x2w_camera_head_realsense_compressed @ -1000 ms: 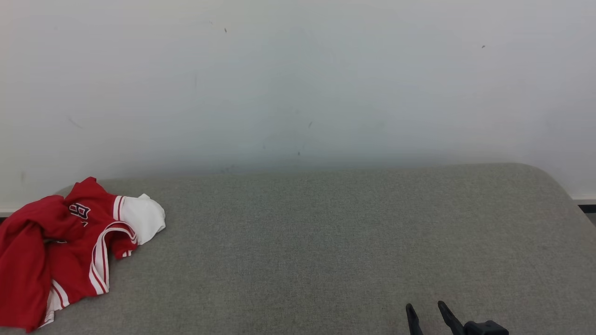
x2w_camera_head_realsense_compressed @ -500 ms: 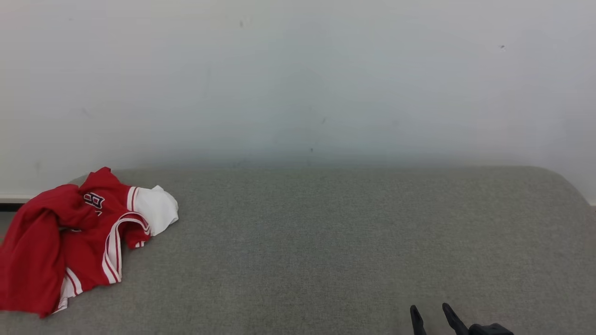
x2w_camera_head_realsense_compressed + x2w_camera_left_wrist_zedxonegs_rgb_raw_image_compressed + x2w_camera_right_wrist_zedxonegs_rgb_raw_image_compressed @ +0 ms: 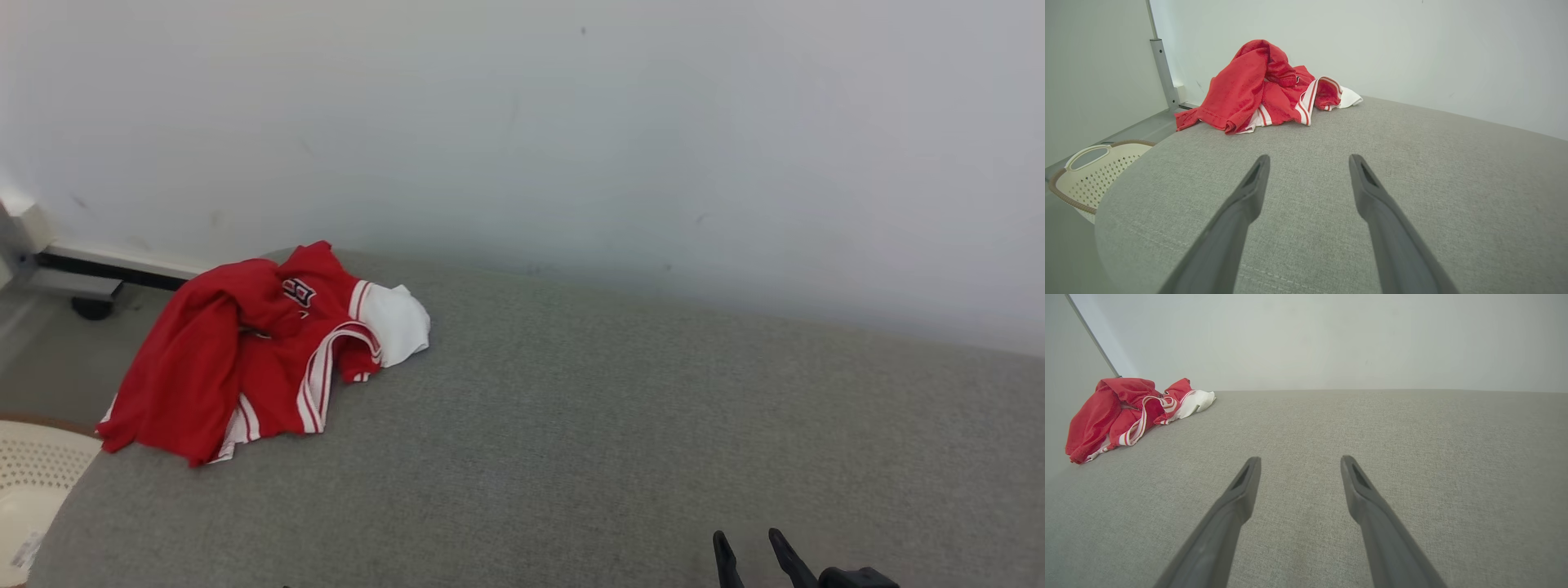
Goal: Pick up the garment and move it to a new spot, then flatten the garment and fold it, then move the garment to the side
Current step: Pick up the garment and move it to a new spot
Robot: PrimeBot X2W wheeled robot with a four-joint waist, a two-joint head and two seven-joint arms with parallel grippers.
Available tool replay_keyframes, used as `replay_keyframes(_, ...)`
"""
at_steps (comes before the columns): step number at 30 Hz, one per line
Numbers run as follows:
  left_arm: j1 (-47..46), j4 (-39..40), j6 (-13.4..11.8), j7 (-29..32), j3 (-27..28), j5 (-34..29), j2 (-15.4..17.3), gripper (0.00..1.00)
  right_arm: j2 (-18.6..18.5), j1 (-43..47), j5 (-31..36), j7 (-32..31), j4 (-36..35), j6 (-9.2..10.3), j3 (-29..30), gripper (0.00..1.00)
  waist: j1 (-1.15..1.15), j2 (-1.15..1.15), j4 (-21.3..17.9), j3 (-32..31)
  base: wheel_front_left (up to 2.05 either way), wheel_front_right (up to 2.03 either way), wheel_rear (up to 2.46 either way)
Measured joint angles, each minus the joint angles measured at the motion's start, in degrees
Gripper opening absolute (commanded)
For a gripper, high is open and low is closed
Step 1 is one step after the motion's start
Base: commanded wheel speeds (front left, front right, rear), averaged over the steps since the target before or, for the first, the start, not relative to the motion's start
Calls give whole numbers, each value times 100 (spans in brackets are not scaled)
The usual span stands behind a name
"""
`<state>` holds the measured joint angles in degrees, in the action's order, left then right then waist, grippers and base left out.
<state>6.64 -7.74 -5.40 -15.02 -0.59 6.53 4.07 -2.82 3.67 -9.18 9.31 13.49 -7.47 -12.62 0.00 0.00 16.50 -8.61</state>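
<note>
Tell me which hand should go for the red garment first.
Left. The garment lies crumpled at the far left end of the cushion, almost straight ahead of the open left hand. The open right hand sits on the right side, with the garment well off to its left.

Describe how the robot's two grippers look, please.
The left gripper and the right gripper look alike. Each has two long, matte, dark grey fingers that taper to slim tips, with a narrow slot-like recess on the inner side near each tip.
</note>
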Motion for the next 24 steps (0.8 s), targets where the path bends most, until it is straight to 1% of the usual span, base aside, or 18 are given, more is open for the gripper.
replay_keyframes(5,-6,63,-42,2,63,60,23,100,0,-189,-45,52,55,0,-105,100,0,0,476,44,0,0,0)
replay_keyframes(10,7,223,-144,1,171,125,18,100,2,-464,-45,63,159,0,-276,100,0,1,812,191,0,0,0)
replay_keyframes(17,55,478,-275,1,279,211,-32,100,1,-789,-46,104,372,0,-420,100,0,1,1047,460,0,0,0)
replay_keyframes(24,117,591,-325,1,322,222,-57,100,1,-910,-79,168,498,0,-497,100,0,1,1134,563,0,0,0)
